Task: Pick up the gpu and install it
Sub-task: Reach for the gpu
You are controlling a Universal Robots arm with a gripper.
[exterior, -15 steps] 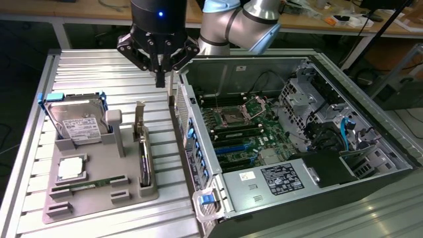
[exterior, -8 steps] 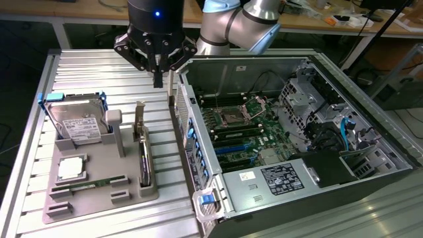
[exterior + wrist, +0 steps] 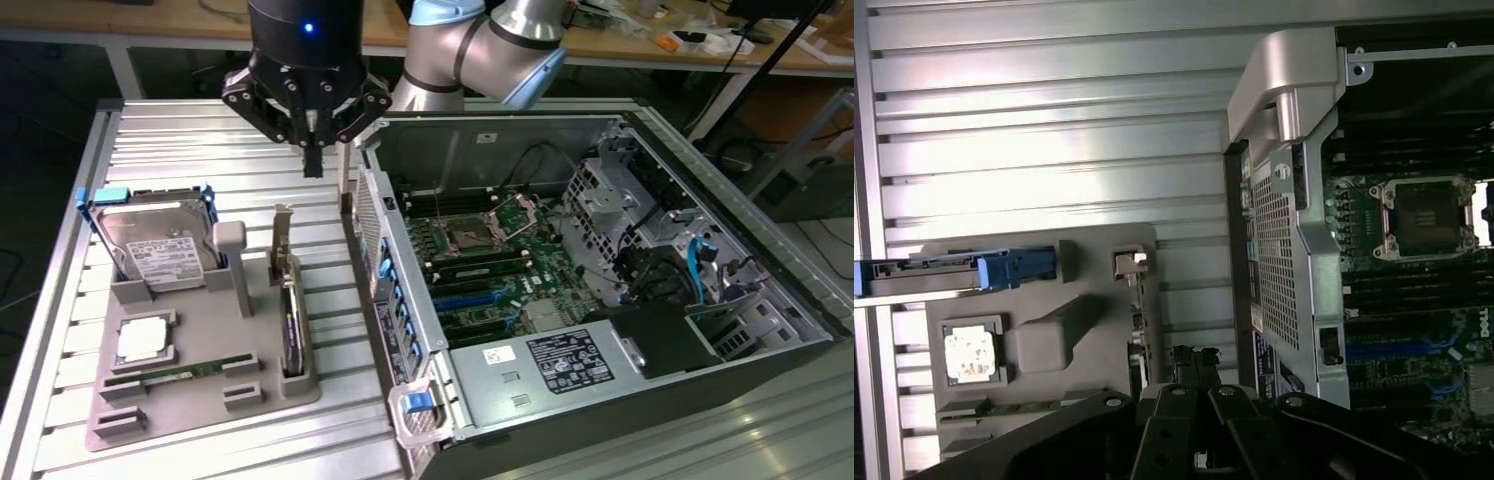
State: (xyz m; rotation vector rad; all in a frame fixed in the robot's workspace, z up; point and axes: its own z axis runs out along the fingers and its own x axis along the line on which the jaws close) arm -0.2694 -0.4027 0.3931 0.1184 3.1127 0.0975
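Metal end bracket upright at its far end, the gpu (image 3: 291, 320) stands on edge in a slot of the grey holder tray (image 3: 187, 410). It is just beside the open computer case (image 3: 747, 300), on the exterior view's left of it. The gripper (image 3: 314, 165) hangs above and a little beyond the bracket end, clear of the card. It is clenched, with nothing between its jaws.

The card looks stiff and fairly light, but it is likely to be fragile. Its board carries exposed components, and the contact edge that seats in the slot sits low in the holder. The upper long edge is the only side offered to a grasp from above. The safest hold is probably across the card's thickness, near the middle of its length where the cooler block gives some bulk. The thin bracket is smooth metal and might slip or bend. A pinch at either end would probably let the card swing.

By count, the tray holds one gpu, one hard drive (image 3: 158, 255) in a blue-trimmed caddy, one processor chip (image 3: 144, 342) lying flat, and one narrow memory stick (image 3: 180, 374). Tray and case rest on a ribbed aluminium tabletop (image 3: 187, 150). The single case lies with its side off, showing one motherboard (image 3: 494, 270) and one labelled power supply (image 3: 567, 360). One arm with one gripper works the scene.
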